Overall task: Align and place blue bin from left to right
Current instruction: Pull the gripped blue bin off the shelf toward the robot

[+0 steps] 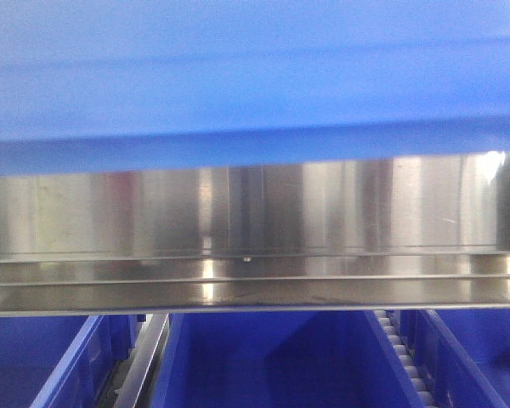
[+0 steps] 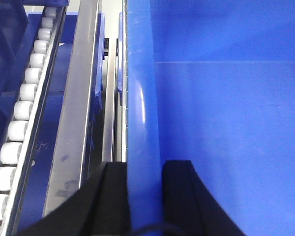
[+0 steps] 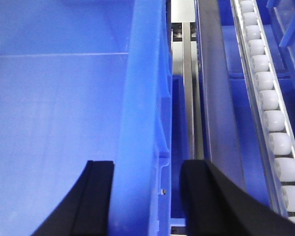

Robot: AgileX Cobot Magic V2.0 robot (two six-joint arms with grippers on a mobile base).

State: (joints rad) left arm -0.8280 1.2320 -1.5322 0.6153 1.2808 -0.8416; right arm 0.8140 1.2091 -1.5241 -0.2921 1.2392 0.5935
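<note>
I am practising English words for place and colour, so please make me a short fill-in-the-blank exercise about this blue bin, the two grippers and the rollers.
1. The fingers of the left gripper and the right gripper are ___ in colour.
2. In the front view, the steel rail lies ___ (above or below) the blue bin.
3. In the left wrist view, the white rollers run along the ___ side of the picture.
Missing words: black; below; left.
</note>
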